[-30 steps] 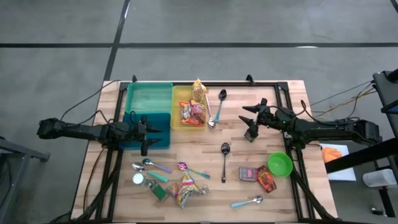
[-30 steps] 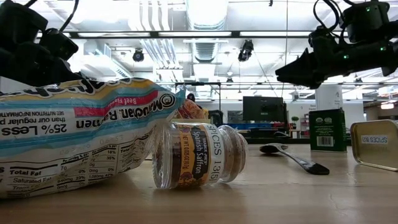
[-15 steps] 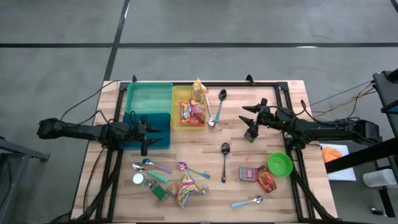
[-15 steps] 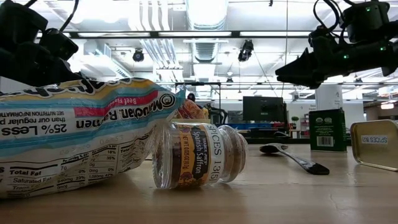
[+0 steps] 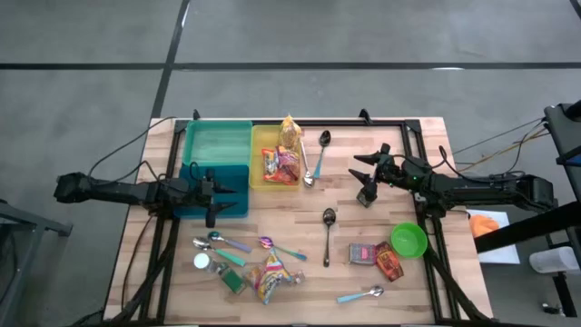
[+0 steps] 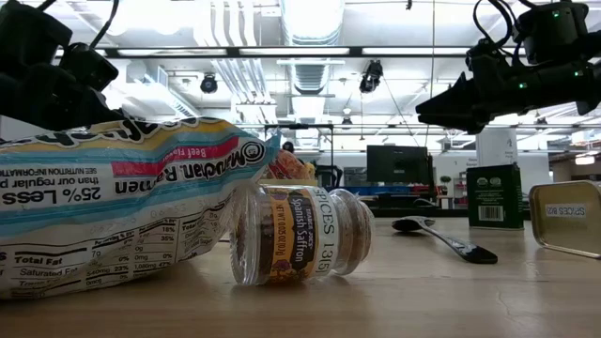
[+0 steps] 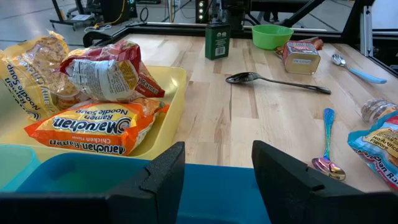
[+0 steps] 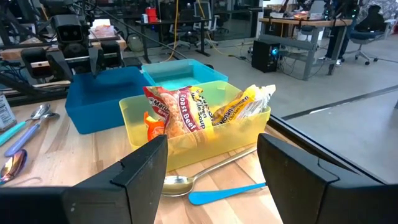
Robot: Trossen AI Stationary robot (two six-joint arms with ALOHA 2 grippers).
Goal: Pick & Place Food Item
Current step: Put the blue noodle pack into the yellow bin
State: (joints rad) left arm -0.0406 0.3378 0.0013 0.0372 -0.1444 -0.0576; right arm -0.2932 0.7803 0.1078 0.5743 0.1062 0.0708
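On my tabletop (image 5: 300,222), three ramen packs (image 5: 282,162) lie in the yellow bin (image 5: 256,156), with two more bins (image 5: 218,143) to its left. Below them a spice jar (image 5: 201,262) lies on its side beside another ramen pack (image 5: 270,277). A bowl (image 5: 408,240) sits to the right, next to a tin (image 5: 364,253).

Overhead and both wrist views share the yellow bin (image 5: 275,163).

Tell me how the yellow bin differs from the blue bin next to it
The yellow bin holds ramen packets, while no packets show in the blue bin. The yellow bin lies nearer the table's middle; the blue bin sits under the left gripper. Both are open-topped plastic bins on the wooden table.
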